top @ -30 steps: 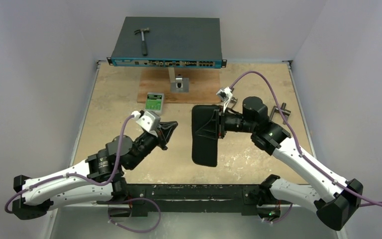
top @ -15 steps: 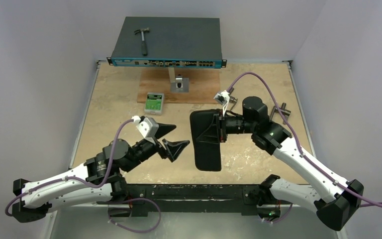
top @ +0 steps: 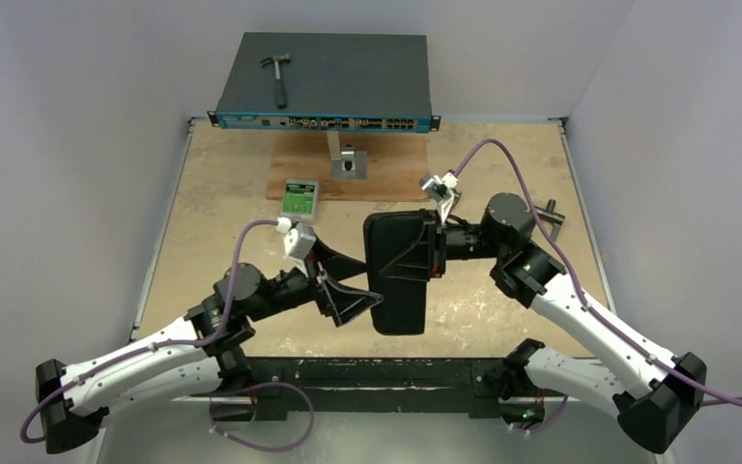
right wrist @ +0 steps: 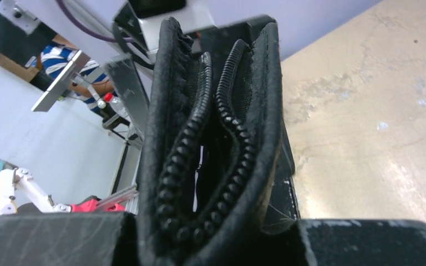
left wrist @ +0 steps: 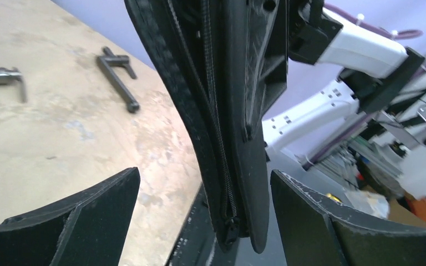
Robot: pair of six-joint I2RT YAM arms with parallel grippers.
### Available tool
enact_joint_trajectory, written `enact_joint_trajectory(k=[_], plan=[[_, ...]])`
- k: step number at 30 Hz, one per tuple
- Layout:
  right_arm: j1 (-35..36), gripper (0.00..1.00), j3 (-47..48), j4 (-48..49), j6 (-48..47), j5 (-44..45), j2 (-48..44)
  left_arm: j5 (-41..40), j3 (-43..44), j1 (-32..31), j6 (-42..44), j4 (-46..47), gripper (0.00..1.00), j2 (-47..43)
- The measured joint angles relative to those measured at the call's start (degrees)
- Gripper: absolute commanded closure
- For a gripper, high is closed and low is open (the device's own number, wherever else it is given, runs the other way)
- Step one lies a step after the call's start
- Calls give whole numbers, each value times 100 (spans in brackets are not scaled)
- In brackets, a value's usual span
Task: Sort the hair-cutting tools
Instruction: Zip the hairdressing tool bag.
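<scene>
**A:** What sits on the left of the counter (top: pixel 222 213)?

**B:** A small green box (top: pixel 299 198) by a wooden board (top: pixel 386 174). Behind them a hammer (top: pixel 277 75) lies on top of a network switch (top: pixel 348 87).

**A:** And the left tool (top: pixel 359 282)?

**B:** Spread wide. Its two fingers (left wrist: pixel 89 216) stand either side of the lower end of a black zip case (top: pixel 396 309), with a gap on each side (the left wrist view shows this best), so they straddle it without touching.

**A:** Who holds the case?

**B:** The right tool (top: pixel 401 253) pinches it near the upper end. The case stands on edge above the middle of the counter, its zip partly parted.

**A:** Where are the hair-cutting tools?

**B:** I cannot tell. The gap between the zip rows is too dark to see in the right wrist view.

**A:** Anything further right?

**B:** A grey T-handle tool (top: pixel 548 214) lies on the counter beside the right arm.
</scene>
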Motion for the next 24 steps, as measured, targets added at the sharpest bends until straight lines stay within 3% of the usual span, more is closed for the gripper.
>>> enact_joint_trajectory(k=[3,6,9,12,15,16,19,21,24], plan=[[0,100,0,297,136,-111,15,400,0,0,-173,223,18,264],[0,100,0,494,229,-142,76,713,0,0,-306,420,34,487],[0,100,0,592,306,-146,138,955,0,0,-413,627,60,715],[-2,100,0,660,334,-146,203,1110,2,0,-551,780,98,868],[-31,100,0,748,337,-254,240,1185,4,-2,-667,861,100,898],[-31,93,0,782,339,-273,240,1185,4,-2,-680,876,100,894],[-31,60,0,837,363,-291,245,1117,4,-7,-710,863,100,852],[-26,48,0,881,444,-269,247,1003,0,-13,-704,831,100,807],[-28,39,-9,962,507,-243,203,664,-70,-4,-704,826,100,645]])
